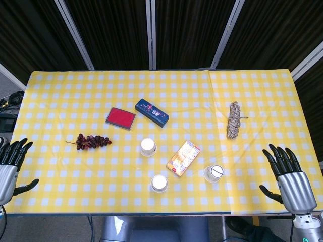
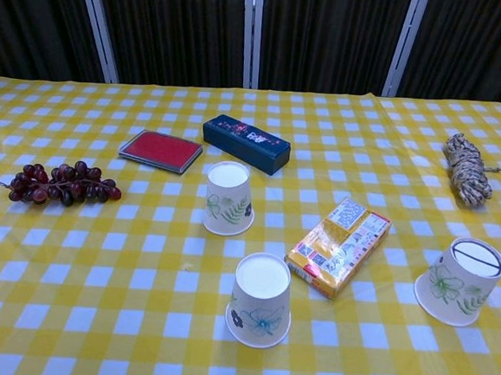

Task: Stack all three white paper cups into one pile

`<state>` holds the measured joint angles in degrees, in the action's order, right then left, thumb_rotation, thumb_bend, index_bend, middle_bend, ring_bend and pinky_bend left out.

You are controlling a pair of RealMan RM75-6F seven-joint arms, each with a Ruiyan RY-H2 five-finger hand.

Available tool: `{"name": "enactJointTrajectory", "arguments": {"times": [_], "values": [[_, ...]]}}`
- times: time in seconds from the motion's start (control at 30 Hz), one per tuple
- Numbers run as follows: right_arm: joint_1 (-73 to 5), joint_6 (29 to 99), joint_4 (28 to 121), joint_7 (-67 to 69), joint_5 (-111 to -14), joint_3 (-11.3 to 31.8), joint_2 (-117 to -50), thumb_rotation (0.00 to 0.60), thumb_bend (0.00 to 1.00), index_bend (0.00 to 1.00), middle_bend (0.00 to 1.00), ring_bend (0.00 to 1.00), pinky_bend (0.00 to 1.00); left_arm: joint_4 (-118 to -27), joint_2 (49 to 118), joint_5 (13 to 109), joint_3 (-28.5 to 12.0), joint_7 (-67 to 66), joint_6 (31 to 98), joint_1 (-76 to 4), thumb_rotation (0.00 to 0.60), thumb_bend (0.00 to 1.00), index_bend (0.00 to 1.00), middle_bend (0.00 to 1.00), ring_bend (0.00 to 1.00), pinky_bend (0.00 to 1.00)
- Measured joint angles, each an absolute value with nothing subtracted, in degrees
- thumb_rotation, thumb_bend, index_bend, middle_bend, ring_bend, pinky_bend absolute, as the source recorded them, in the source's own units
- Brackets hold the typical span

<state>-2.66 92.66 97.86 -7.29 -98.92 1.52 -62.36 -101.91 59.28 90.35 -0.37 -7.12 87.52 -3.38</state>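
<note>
Three white paper cups with leaf and flower prints stand upside down, apart from each other, on the yellow checked table (image 1: 75,91). One cup (image 1: 148,146) (image 2: 229,198) is near the middle, one cup (image 1: 159,183) (image 2: 261,299) sits close to the front edge, and one cup (image 1: 214,173) (image 2: 459,280) is further right. My left hand (image 1: 9,165) hovers at the table's front left corner, fingers spread, holding nothing. My right hand (image 1: 287,174) is at the front right, fingers apart and empty. Neither hand shows in the chest view.
A colourful flat packet (image 1: 183,158) (image 2: 339,245) lies between the front and right cups. A dark blue box (image 1: 152,112) (image 2: 245,143) and a red case (image 1: 120,118) (image 2: 160,150) lie behind the middle cup. Dark grapes (image 1: 92,141) (image 2: 60,182) sit left, a rope bundle (image 1: 233,120) (image 2: 465,168) right.
</note>
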Motion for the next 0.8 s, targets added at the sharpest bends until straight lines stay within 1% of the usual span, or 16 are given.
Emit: {"name": "enactJointTrajectory", "arguments": {"times": [0.23, 0.43, 0.53, 0.63, 0.73, 0.8], "values": [[-2.59, 92.66, 98.09, -7.51, -98.84, 1.49, -62.42, 0.600, 0.00, 0.00, 0.00, 0.00, 0.00, -101.91, 58.90, 90.78, 0.03, -6.16, 86.96, -3.49, 0.600, 0.00, 0.00, 0.00, 0.00, 0.00], [-2.51, 92.77, 98.22, -6.55, -98.11, 1.73, -62.02, 0.600, 0.00, 0.00, 0.00, 0.00, 0.00, -101.90, 59.90, 92.00, -0.45, -6.67, 84.06, -6.11, 0.600, 0.00, 0.00, 0.00, 0.00, 0.00], [-2.69, 92.33, 98.28, -6.02, -97.33, 2.05, -61.75, 0.600, 0.00, 0.00, 0.00, 0.00, 0.00, -101.86, 60.84, 93.08, -1.69, -6.06, 81.03, -9.51, 0.600, 0.00, 0.00, 0.00, 0.00, 0.00], [-2.95, 91.77, 98.28, -5.95, -96.61, 2.34, -61.59, 0.600, 0.00, 0.00, 0.00, 0.00, 0.00, -101.69, 61.93, 93.80, -3.88, -6.71, 76.56, -14.34, 0.600, 0.00, 0.00, 0.00, 0.00, 0.00], [-3.24, 90.99, 98.08, -6.14, -95.84, 2.56, -61.64, 0.600, 0.00, 0.00, 0.00, 0.00, 0.00, -101.46, 63.62, 93.12, -6.52, -9.12, 70.58, -19.54, 0.600, 0.00, 0.00, 0.00, 0.00, 0.01], [-3.40, 90.64, 97.82, -6.19, -95.43, 2.69, -61.75, 0.600, 0.00, 0.00, 0.00, 0.00, 0.00, -101.11, 65.18, 91.59, -8.40, -10.23, 65.55, -23.47, 0.600, 0.00, 0.03, 0.00, 0.00, 0.03]]}}
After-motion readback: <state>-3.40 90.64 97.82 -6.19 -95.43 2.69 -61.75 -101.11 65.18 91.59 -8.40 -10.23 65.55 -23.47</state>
